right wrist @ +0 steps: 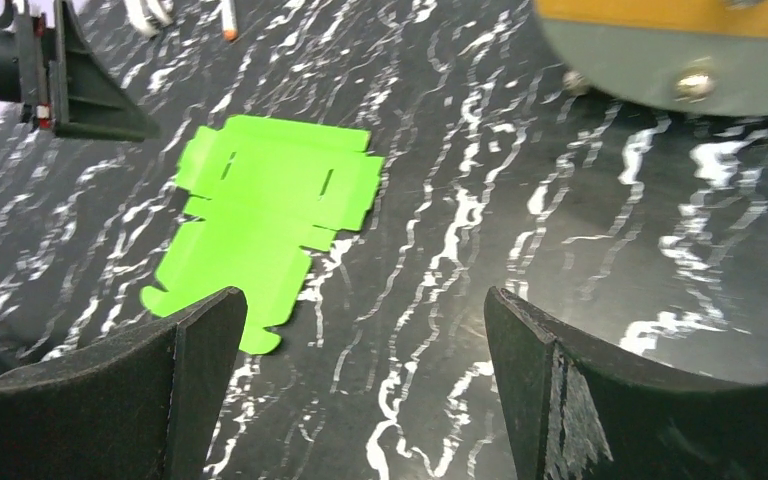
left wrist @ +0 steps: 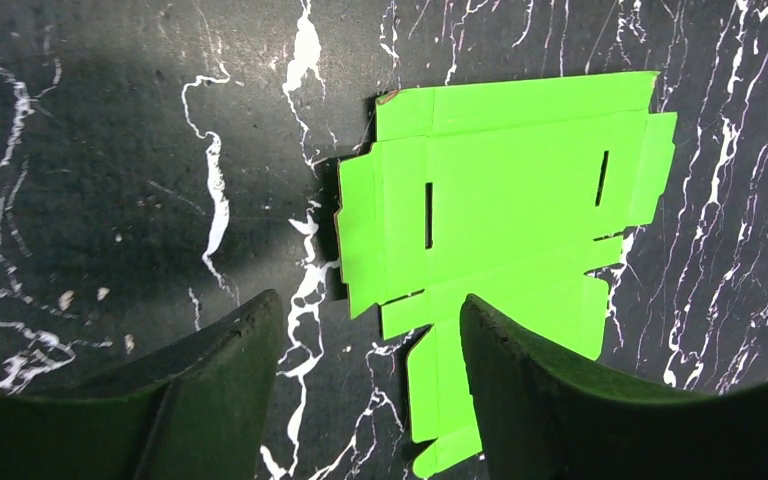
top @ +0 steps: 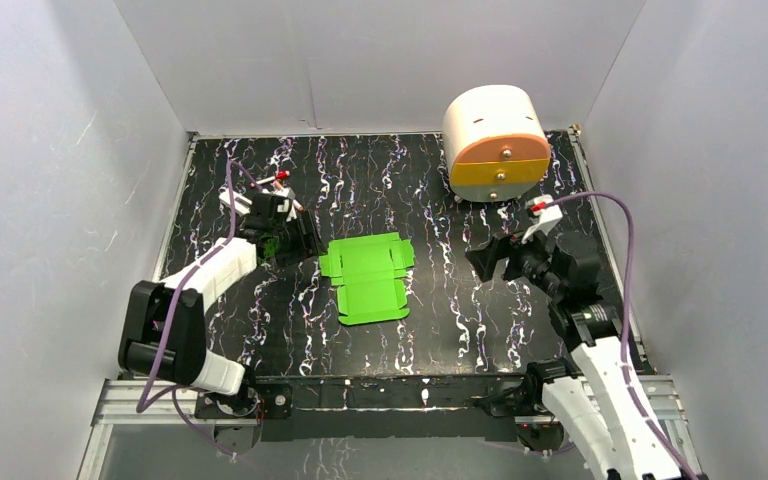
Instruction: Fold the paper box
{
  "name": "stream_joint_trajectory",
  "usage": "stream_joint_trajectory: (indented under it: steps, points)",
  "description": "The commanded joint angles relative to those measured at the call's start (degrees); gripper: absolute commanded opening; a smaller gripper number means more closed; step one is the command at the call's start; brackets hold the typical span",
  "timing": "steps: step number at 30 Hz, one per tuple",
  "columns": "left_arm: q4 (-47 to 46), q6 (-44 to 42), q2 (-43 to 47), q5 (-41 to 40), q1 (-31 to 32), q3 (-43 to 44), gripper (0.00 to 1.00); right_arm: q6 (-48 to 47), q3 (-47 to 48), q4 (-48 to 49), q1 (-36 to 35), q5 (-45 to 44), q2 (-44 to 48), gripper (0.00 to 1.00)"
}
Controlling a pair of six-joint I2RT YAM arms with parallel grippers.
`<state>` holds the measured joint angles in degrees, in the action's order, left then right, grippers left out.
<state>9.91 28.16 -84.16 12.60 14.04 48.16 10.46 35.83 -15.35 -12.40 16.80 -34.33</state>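
The paper box (top: 368, 275) is a bright green flat die-cut sheet with flaps and slots, lying unfolded on the black marbled table. My left gripper (top: 298, 243) hovers just off its left edge, open, with nothing between its fingers. In the left wrist view the paper box (left wrist: 500, 200) lies ahead and to the right of the left gripper (left wrist: 370, 300). To the right of the sheet my right gripper (top: 482, 262) stands apart from it, open wide and empty. From the right wrist, the paper box (right wrist: 270, 200) shows up left of the right gripper (right wrist: 360, 295).
A large cream-and-orange rounded drawer unit (top: 495, 140) stands at the back right, its underside (right wrist: 680, 50) above the right gripper's view. White walls enclose the table (top: 430, 330) on three sides.
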Motion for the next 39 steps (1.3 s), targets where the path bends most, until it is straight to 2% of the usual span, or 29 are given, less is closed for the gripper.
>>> stream_joint_trajectory:
  steps: [1, 5, 9, 16, 19, 25, 39]
  points:
    - [4.97, -2.88, 4.54, -2.11, -0.07, 1.03, 0.64, 6.83, -4.21, 13.49, -0.34, 10.71, -5.17, 0.96]
    - [3.27, 0.14, 4.11, 1.61, -0.23, 0.77, 0.68, 12.63, -9.2, 25.39, -1.28, 12.34, -11.34, 0.95]
    - [-1.09, 3.55, 2.22, 3.93, -0.36, -0.15, 0.7, 16.43, -10.95, 34.9, -5.4, 9.43, -20.52, 0.91]
    - [2.89, -1.22, -4.07, 1.99, -0.68, 5.26, 0.64, 21.26, -8.76, 45.34, -10.19, 2.33, -36.33, 0.84]
    - [5.29, -3.35, -6.59, -0.03, -0.76, 6.84, 0.59, 21.88, -6.16, 47.76, -11.98, 0.94, -42.74, 0.81]
    - [6.18, -5.46, -11.19, 3.29, -0.79, 9.04, 0.48, 24.33, -1.59, 49.06, -13.61, -0.56, -53.14, 0.75]
    - [6.31, -6.28, -14.37, 9.75, -0.45, 9.19, 0.32, 26.57, 2.37, 51.66, -14.85, -0.98, -64.81, 0.67]
